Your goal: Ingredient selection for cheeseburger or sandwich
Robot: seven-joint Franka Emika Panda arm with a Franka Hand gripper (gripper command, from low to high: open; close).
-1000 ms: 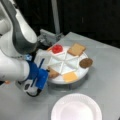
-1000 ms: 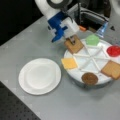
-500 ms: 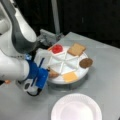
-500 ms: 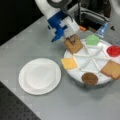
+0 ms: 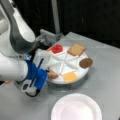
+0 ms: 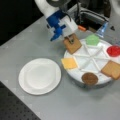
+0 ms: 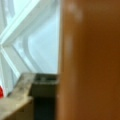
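1. The gripper (image 6: 71, 40) sits right at the rim of the divided white tray (image 6: 75, 72), on the side toward a front view's top left; its jaws look pinched in on a tan bread square (image 6: 72, 45), which sits tilted in the tray compartment there – I can't tell if it's lifted clear of the tray floor or still resting on it.
2. In a front view the same bread square (image 5: 52, 74) only peeks out from behind the blue-and-white gripper (image 5: 46, 72), at the tray's (image 5: 82, 72) left edge.
3. Wrist view is mostly a big orange-brown blur – the bread square (image 7: 90, 60) up close; a dark finger (image 7: 42, 82) shows at the bottom, with the tray's white dividers (image 7: 15, 32) behind.
4. Rest of the ingredients, all still in their own tray compartments: orange cheese square (image 6: 69, 63) next door to the gripped bread, toward the paper plate; brown round patty (image 6: 89, 78) on the tray's near rim; second tan bread square (image 6: 111, 69) on the tray's right side; red tomato disc (image 6: 114, 50) beyond that; green lettuce (image 6: 92, 39) at the tray's far edge, just beside the gripper.
5. The white paper plate (image 6: 40, 76) sits on the grey table (image 6: 50, 107) just left of the tray, not touching it; nothing stacked on it, so no sandwich started.
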